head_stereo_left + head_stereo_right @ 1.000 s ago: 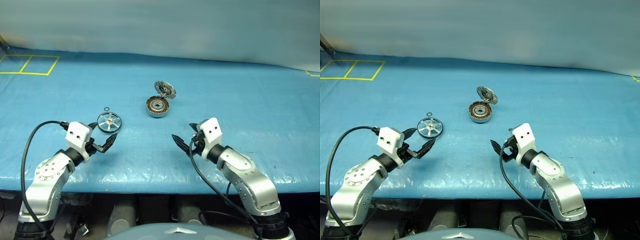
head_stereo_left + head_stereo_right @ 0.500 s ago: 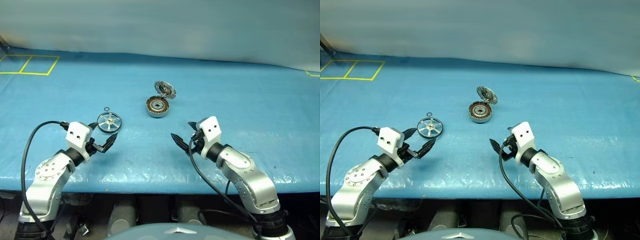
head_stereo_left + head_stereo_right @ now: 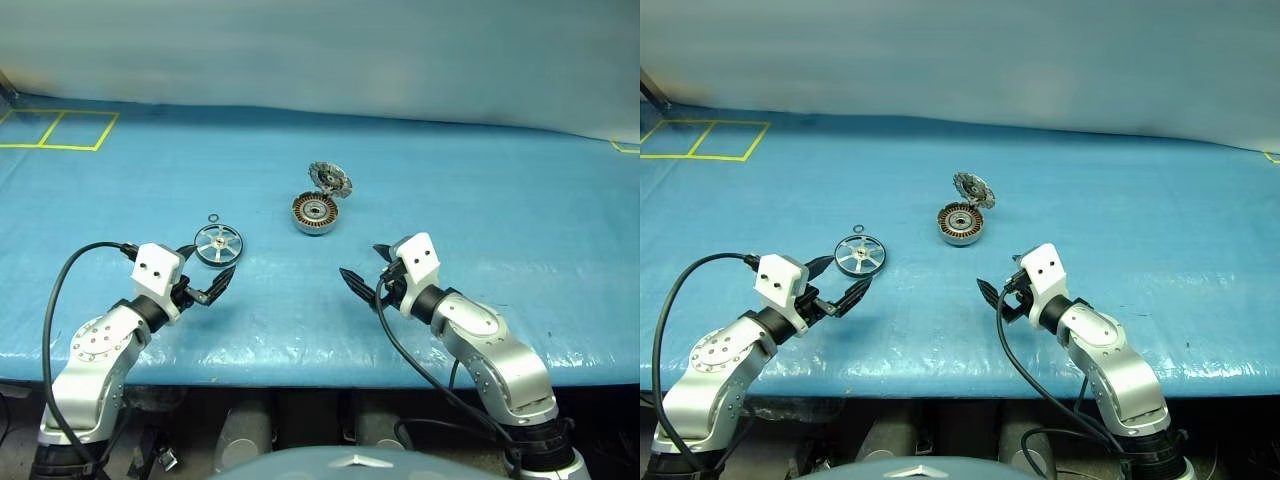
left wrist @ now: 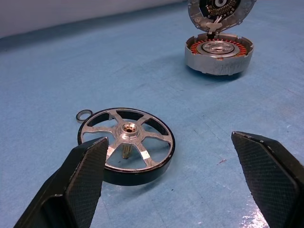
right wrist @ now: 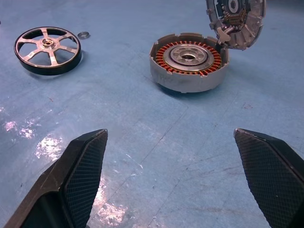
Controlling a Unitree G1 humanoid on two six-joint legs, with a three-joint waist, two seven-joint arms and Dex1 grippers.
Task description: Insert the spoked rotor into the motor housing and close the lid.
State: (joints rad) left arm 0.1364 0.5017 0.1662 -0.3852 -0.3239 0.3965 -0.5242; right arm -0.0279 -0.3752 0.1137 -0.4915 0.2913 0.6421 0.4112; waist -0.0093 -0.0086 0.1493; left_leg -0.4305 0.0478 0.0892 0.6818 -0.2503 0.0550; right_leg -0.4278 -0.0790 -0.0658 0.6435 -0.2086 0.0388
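Both grippers, left (image 3: pixel 212 277) and right (image 3: pixel 366 270), gape empty (spoked rotor (image 3: pixel 217 244) untouched, lid (image 3: pixel 329 179) up).

blue table cover (image 3: pixel 520 200) | small black ring (image 3: pixel 214 218) lying flat, about 9 o'clock | yellow tape lines (image 3: pixel 55 130) at 10 o'clock

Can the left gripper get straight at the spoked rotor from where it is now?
Probably yes. The left gripper is open, and the spoked rotor lies flat just ahead with bare mat between. Only a tiny black ring lies beyond it.
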